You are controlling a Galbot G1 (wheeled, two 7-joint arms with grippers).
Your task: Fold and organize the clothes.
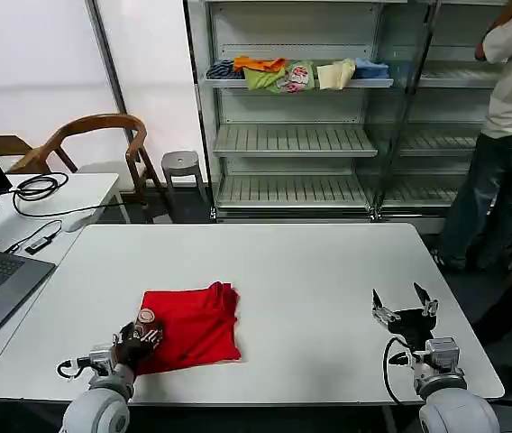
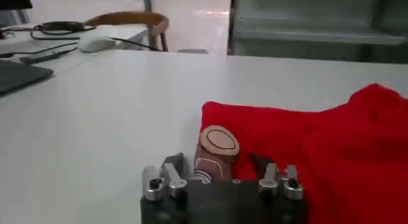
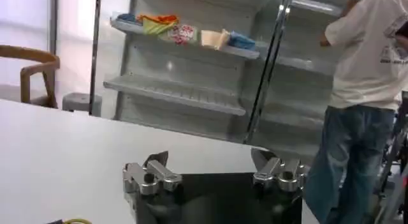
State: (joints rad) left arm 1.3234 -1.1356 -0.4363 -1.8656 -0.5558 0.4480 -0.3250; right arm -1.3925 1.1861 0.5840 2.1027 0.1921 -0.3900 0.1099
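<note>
White table (image 1: 328, 271), unlettered red T-shirt (image 1: 197, 325)

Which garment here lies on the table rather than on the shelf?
The red T-shirt, beside the left end effector; the small folded garments sit on the shelf.

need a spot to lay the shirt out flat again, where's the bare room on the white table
The widest bare stretch runs between the red T-shirt and the right end effector, and across the whole far half of the table toward the shelves. The near-left corner is crowded: the left end effector sits at the shirt's edge there.
</note>
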